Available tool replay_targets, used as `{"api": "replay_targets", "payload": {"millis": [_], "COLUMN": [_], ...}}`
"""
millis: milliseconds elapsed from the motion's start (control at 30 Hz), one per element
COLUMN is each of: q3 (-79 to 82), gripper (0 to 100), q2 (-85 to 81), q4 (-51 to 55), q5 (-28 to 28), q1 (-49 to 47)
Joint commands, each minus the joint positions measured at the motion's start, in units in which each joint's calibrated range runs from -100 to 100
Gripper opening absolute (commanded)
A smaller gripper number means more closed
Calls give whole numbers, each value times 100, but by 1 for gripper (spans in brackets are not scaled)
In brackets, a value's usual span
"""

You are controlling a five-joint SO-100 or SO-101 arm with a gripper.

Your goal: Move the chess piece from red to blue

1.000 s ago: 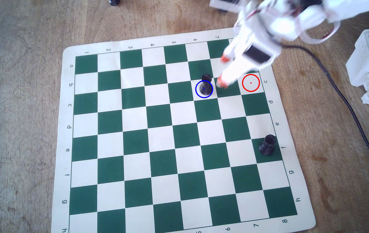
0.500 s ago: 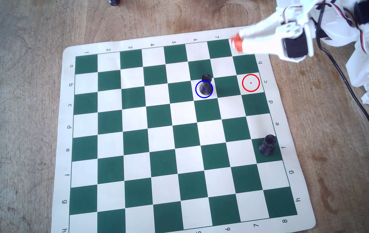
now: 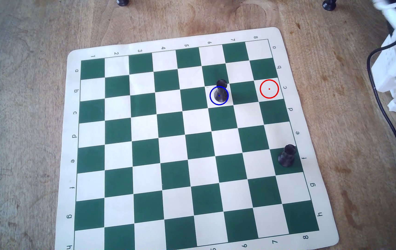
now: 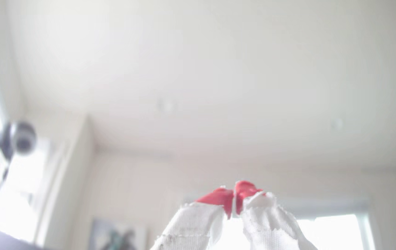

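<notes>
The board [image 3: 296, 113] has digits 1 to 8 printed along its top margin and small letters a to h along its sides. The piece [image 3: 219, 92] stands upright inside the blue ring [image 3: 210, 99], on a white square. The red ring [image 3: 275, 94] on the right holds nothing. A stouter piece [image 3: 287, 155] stands near the right margin by the letter f. In the wrist view the gripper [image 4: 235, 195] points at the ceiling, its red tips pressed together with nothing between. A black cable [image 3: 389, 120] lies on the table [image 3: 24, 120] right of the board.
</notes>
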Motion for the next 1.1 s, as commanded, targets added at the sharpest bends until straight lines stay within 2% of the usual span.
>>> {"api": "replay_targets", "payload": {"millis": [0,167,300,1067], "q3": [108,108,108,108], "gripper": [0,0,0,0], "q2": [-784,-1107,-1302,-1930], "q4": [-623,-1598,-2302,-2310], "q5": [215,576,611,713], "q1": [-45,-334,-553,-584]}}
